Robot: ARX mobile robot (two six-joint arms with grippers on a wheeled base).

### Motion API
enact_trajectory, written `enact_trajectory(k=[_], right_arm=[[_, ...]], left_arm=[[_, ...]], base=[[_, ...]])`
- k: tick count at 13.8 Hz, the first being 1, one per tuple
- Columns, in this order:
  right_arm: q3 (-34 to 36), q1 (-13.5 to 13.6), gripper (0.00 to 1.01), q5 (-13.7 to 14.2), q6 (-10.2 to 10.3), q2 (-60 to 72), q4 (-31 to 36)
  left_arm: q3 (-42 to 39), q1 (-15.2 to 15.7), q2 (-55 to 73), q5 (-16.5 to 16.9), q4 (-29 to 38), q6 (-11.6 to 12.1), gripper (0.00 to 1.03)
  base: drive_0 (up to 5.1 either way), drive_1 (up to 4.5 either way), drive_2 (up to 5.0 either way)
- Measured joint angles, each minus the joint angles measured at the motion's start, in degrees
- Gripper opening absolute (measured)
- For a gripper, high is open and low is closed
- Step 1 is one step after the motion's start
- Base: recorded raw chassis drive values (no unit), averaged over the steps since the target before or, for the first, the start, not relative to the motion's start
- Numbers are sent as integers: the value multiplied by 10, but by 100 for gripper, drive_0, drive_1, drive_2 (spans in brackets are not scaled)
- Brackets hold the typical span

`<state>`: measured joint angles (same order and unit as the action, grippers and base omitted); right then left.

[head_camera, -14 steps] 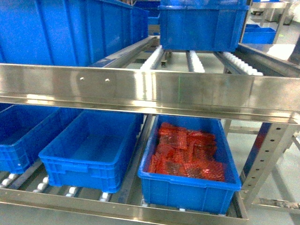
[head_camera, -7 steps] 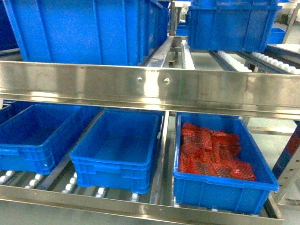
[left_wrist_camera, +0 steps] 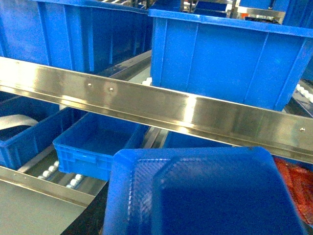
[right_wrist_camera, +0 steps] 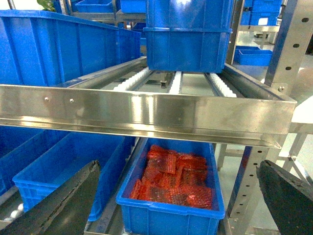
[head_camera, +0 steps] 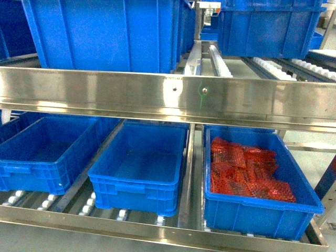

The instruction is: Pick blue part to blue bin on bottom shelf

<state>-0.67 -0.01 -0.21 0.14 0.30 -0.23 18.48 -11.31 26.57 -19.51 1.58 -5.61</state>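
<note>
Writing: none readable on any bin or rail.
Blue part [left_wrist_camera: 205,196]: under the left wrist camera, left jaws unseen, grip unclear.
Right gripper [right_wrist_camera: 171,205]: jaws spread wide.
Blue bin [head_camera: 139,168]: empty, middle of bottom shelf [head_camera: 157,231], beside the bin of red parts [head_camera: 247,173].
Change: rack sits further right in head view than before.

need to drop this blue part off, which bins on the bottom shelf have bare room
The middle bin and the left bin show bare floors, bordered only by their own walls. The right bin is crowded with red packets. Reach in under the steel rail.
</note>
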Motion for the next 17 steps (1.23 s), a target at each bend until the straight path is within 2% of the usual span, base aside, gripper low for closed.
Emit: enact_trajectory(k=[2,17], right_arm=[[0,0,98,1,0,0,0],[0,0,98,2,0,0,0]], left_arm=[[0,-1,0,0,-1,0,43],[0,-1,0,0,-1,0,43]], base=[[-501,244,244],[0,0,0]])
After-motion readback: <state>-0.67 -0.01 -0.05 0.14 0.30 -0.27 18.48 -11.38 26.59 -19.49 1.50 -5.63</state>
